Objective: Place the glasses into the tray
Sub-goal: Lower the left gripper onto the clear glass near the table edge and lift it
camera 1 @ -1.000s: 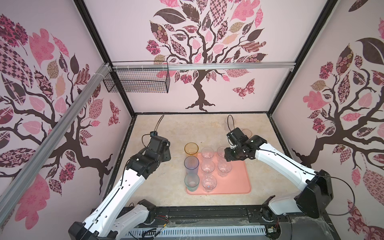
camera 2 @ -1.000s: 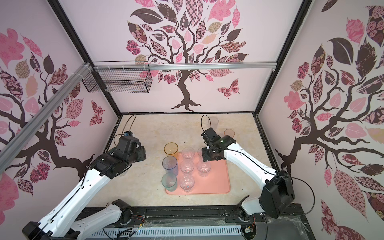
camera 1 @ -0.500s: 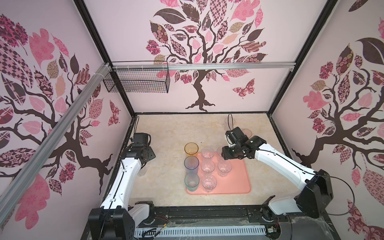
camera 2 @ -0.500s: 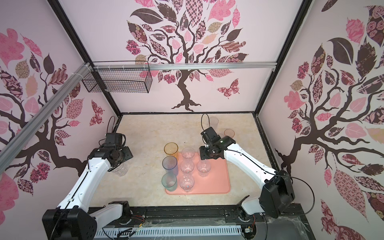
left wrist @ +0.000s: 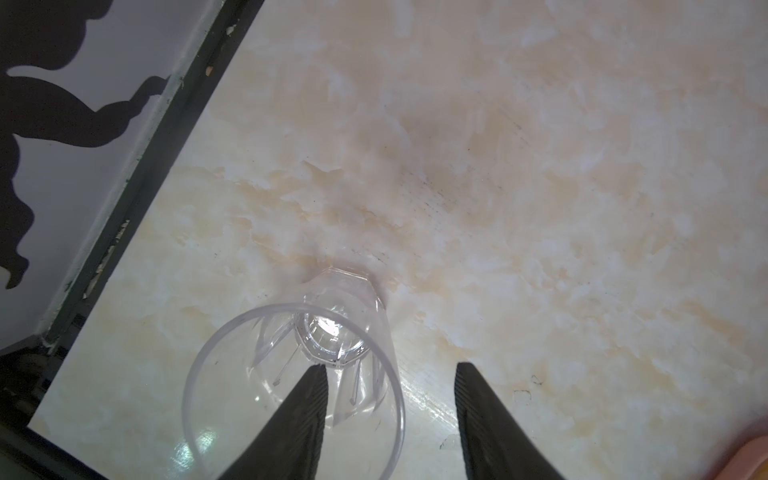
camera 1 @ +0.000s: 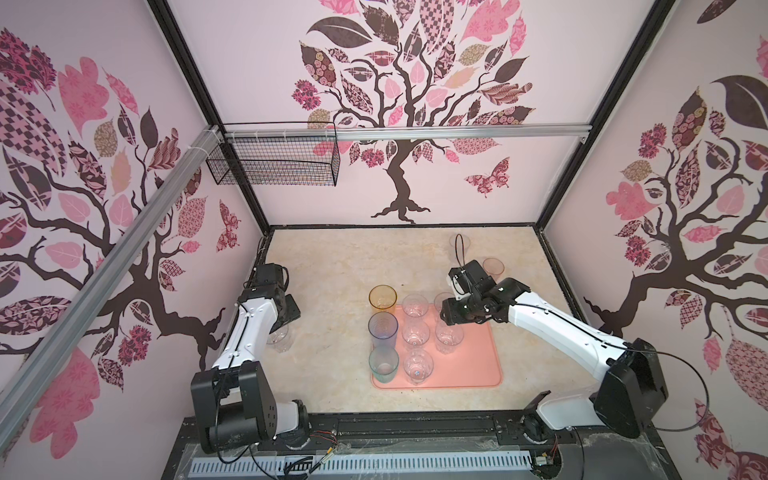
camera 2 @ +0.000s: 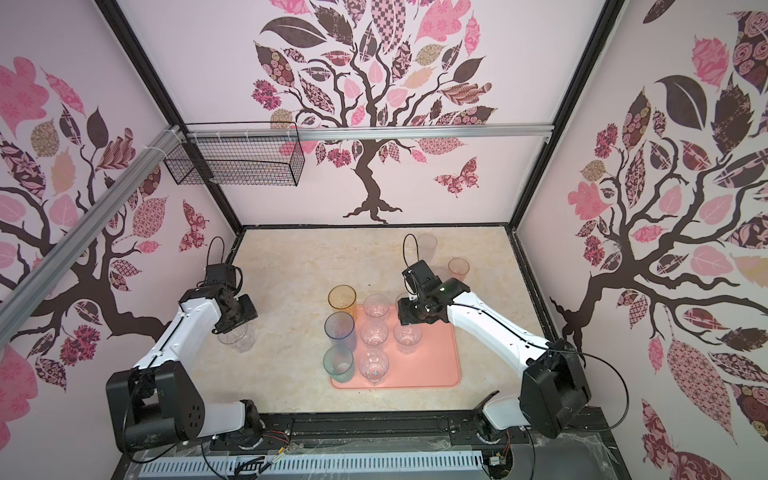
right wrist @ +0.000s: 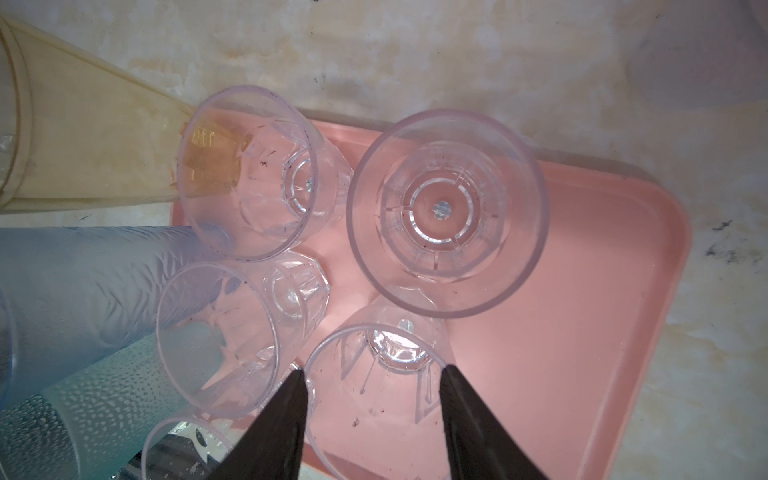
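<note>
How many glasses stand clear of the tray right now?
3: a clear glass by the left gripper, and a pinkish glass and a frosted glass at the back right. Others may be hidden.

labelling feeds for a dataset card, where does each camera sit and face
Both top views: high over the front edge, facing down and backward onto the flat salmon-pink tray; white left arm and right arm show nearly whole.
Left wrist: facing down past the open left gripper, black fingertips only, at a lone clear faceted glass on the marbled tabletop.
Right wrist: facing down past the right gripper, part open above the clear faceted glasses on the tray.
Shared: both top views nearly match and show the lone clear faceted glass.
</note>
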